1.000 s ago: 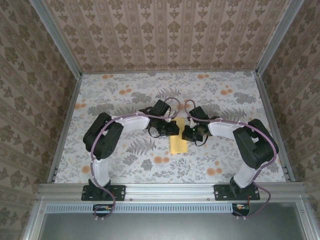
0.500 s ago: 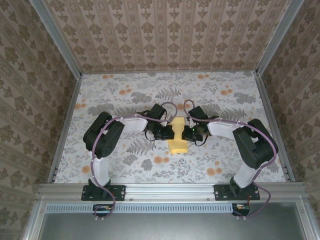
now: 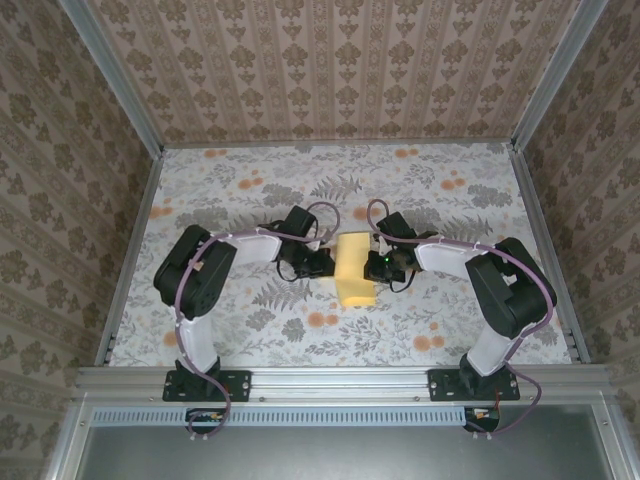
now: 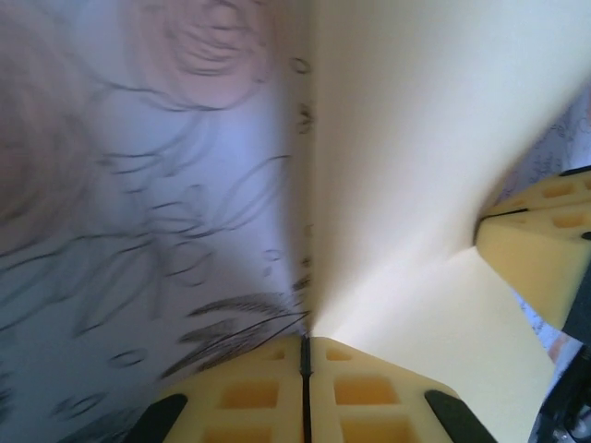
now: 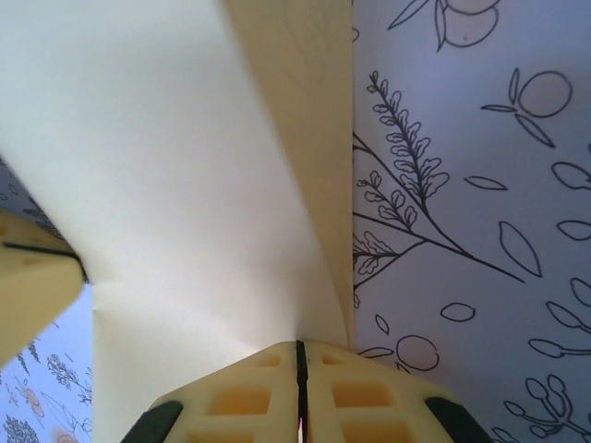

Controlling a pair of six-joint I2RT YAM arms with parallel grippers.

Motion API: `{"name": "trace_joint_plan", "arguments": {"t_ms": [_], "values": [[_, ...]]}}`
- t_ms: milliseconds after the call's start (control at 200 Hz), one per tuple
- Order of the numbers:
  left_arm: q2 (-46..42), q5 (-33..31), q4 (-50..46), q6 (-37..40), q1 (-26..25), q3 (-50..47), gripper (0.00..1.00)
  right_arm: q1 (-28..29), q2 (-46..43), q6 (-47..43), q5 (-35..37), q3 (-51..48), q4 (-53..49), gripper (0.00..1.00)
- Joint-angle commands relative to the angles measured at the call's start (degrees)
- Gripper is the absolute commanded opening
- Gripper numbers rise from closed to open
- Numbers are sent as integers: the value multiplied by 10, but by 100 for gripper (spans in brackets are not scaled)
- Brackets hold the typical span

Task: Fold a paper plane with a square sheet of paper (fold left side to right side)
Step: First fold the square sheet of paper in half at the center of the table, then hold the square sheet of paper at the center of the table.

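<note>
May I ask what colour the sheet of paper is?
The sheet of paper is plain yellow; the top external view shows it best.

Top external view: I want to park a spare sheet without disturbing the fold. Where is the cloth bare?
Bare: the far strip of cloth below the back wall, and the near strip between the paper and the front rail. Crowded: the centre, where the left end effector and right end effector pinch the paper's edges.

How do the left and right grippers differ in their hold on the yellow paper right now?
The left gripper pinches the yellow paper's left edge; the right gripper pinches its right edge. The left gripper points rightward, while the right gripper points leftward, facing it. Shared: both are shut on the paper, which curves between them.
</note>
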Motion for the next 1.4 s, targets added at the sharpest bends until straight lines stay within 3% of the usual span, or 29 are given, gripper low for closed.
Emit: {"name": "trace_joint_plan", "arguments": {"t_ms": [0,155,420,885,1195,1395], "values": [[-42,-17,-18,21,3,-3,9,4,17,-6,41,-8,-56,10],[-55,2,11,12,-12,12,10,7,18,-4,40,-5,-56,10],[18,13,24,-1,-48,56,10,9,20,-3,40,-2,-57,10],[49,2,17,-18,-61,22,12,13,16,-1,35,-2,-51,10],[54,-16,-11,-12,-61,26,12,-21,-53,11,-41,-4,52,10],[54,-20,-12,-14,-62,25,11,-29,-9,29,-78,31,107,9]]}}
